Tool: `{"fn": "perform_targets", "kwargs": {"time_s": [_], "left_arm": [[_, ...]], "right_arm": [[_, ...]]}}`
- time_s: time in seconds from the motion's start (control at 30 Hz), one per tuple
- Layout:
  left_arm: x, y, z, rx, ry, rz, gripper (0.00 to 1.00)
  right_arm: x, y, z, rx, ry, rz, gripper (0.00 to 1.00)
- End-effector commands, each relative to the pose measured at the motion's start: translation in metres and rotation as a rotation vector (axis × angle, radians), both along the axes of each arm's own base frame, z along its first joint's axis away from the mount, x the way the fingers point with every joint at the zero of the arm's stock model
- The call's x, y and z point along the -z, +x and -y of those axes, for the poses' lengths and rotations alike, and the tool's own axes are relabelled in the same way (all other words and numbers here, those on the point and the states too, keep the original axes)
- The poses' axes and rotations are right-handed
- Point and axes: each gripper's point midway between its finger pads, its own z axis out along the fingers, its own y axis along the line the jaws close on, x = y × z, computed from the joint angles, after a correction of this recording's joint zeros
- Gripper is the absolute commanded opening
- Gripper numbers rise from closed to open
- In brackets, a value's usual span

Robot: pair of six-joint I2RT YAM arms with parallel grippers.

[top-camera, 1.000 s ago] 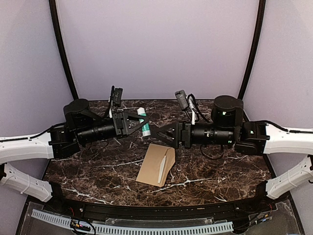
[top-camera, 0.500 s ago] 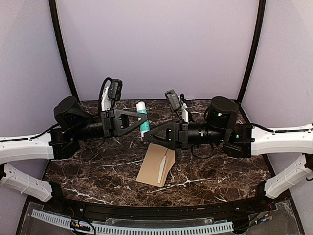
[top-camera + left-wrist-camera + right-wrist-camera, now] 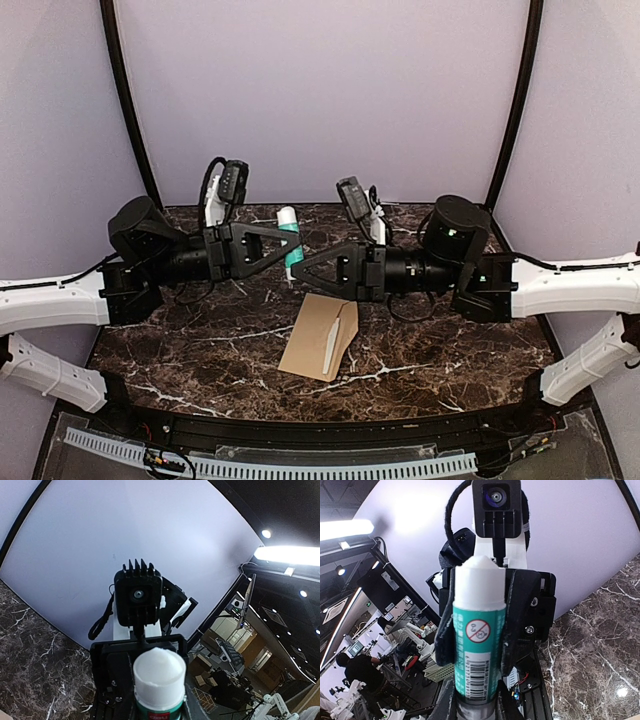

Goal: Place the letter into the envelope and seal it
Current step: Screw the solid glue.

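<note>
Step in hand: uncapping the glue stick (image 3: 476, 630) before I seal, as I judge it; both my arms meet in the air over the far half of the tabletop (image 3: 200, 350).
Left fingers (image 3: 286, 249): pinching the stick's green body from both sides, white cap (image 3: 159, 669) pointing up.
Right fingers (image 3: 300, 268): at the stick's other end, just beside the left ones; they are closed on it.
Envelope (image 3: 318, 336): flat on the tabletop, below and nearer than both sets of fingers, well apart from them, flap side turned right.
Letter (image 3: 332, 343): only a pale strip shows at the envelope's flap edge; probably tucked inside.
Doing it well: hold the left pinch firm on the body, take only the end piece with the right, pull straight along the stick's axis, no bending.
Risk: a slack pinch lets the stick slide or drop onto the envelope.
</note>
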Motion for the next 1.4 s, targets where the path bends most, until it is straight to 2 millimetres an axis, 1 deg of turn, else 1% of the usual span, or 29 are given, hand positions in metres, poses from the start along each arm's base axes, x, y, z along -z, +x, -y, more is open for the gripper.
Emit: {"fn": "perform_targets", "kwargs": {"time_s": [0.0, 0.03, 0.07, 0.1, 0.13, 0.17, 0.2, 0.23, 0.3, 0.4, 0.47, 0.53, 0.57, 0.63, 0.67, 0.77, 0.87, 0.93, 1.0, 1.03, 1.1, 1.13, 1.2, 1.3, 1.33, 1.37], "left_arm": [[0.006, 0.009, -0.007, -0.087, 0.039, 0.016, 0.00], [0.009, 0.016, -0.008, -0.127, 0.052, 0.021, 0.00], [0.015, 0.019, -0.009, -0.147, 0.082, 0.008, 0.00], [0.024, 0.026, -0.010, -0.191, 0.120, -0.008, 0.00], [0.026, 0.029, -0.011, -0.211, 0.134, -0.009, 0.00], [0.035, 0.036, -0.012, -0.248, 0.172, -0.032, 0.00], [0.037, 0.040, -0.012, -0.267, 0.186, -0.039, 0.00], [0.046, 0.044, -0.013, -0.292, 0.218, -0.060, 0.00], [0.054, 0.051, -0.013, -0.321, 0.244, -0.085, 0.00], [0.063, 0.060, -0.013, -0.362, 0.265, -0.133, 0.00], [0.071, 0.066, -0.013, -0.391, 0.281, -0.169, 0.00], [0.079, 0.072, -0.013, -0.418, 0.301, -0.203, 0.00], [0.085, 0.074, -0.013, -0.429, 0.322, -0.220, 0.00], [0.096, 0.079, -0.014, -0.453, 0.348, -0.255, 0.00], [0.099, 0.081, -0.014, -0.466, 0.355, -0.275, 0.00], [0.118, 0.085, -0.016, -0.492, 0.390, -0.333, 0.00], [0.130, 0.086, -0.015, -0.496, 0.387, -0.389, 0.00], [0.133, 0.085, -0.014, -0.486, 0.380, -0.410, 0.00], [0.134, 0.085, -0.012, -0.475, 0.369, -0.419, 0.00], [0.133, 0.084, -0.011, -0.468, 0.365, -0.419, 0.00], [0.128, 0.083, -0.011, -0.465, 0.354, -0.410, 0.00], [0.123, 0.083, -0.013, -0.467, 0.342, -0.404, 0.00], [0.115, 0.083, -0.015, -0.464, 0.320, -0.391, 0.00], [0.099, 0.082, -0.020, -0.441, 0.276, -0.372, 0.00], [0.095, 0.082, -0.022, -0.435, 0.268, -0.365, 0.00], [0.087, 0.080, -0.024, -0.431, 0.244, -0.351, 0.00]], "right_arm": [[-0.017, 0.005, 0.005, 0.060, 0.024, 0.035, 0.15], [-0.013, 0.009, 0.004, 0.084, 0.002, 0.034, 0.15], [-0.012, 0.014, 0.005, 0.114, -0.016, 0.036, 0.14], [-0.011, 0.018, 0.005, 0.136, -0.030, 0.036, 0.14], [-0.010, 0.022, 0.005, 0.160, -0.046, 0.035, 0.13], [-0.008, 0.026, 0.005, 0.184, -0.065, 0.036, 0.13], [-0.006, 0.030, 0.004, 0.210, -0.088, 0.038, 0.13], [-0.004, 0.034, 0.003, 0.235, -0.110, 0.041, 0.12], [0.003, 0.044, -0.002, 0.296, -0.176, 0.045, 0.12], [0.019, 0.057, -0.012, 0.377, -0.293, 0.060, 0.10], [0.037, 0.065, -0.017, 0.439, -0.406, 0.068, 0.09], [0.050, 0.075, -0.022, 0.513, -0.502, 0.086, 0.09], [0.054, 0.082, -0.026, 0.563, -0.543, 0.095, 0.09], [0.070, 0.087, -0.030, 0.607, -0.629, 0.102, 0.08], [0.067, 0.091, -0.034, 0.632, -0.644, 0.107, 0.08], [0.079, 0.098, -0.041, 0.698, -0.724, 0.126, 0.07], [0.089, 0.100, -0.050, 0.724, -0.784, 0.145, 0.07], [0.094, 0.098, -0.057, 0.716, -0.804, 0.150, 0.07], [0.094, 0.097, -0.059, 0.707, -0.796, 0.144, 0.07], [0.092, 0.095, -0.060, 0.700, -0.783, 0.139, 0.08], [0.078, 0.090, -0.055, 0.678, -0.724, 0.131, 0.11], [0.077, 0.085, -0.054, 0.650, -0.700, 0.131, 0.14], [0.064, 0.075, -0.048, 0.604, -0.627, 0.130, 0.23], [0.050, 0.058, -0.036, 0.522, -0.532, 0.118, 0.38], [0.047, 0.054, -0.030, 0.499, -0.504, 0.110, 0.45], [0.044, 0.049, -0.025, 0.474, -0.477, 0.100, 0.49]]}}
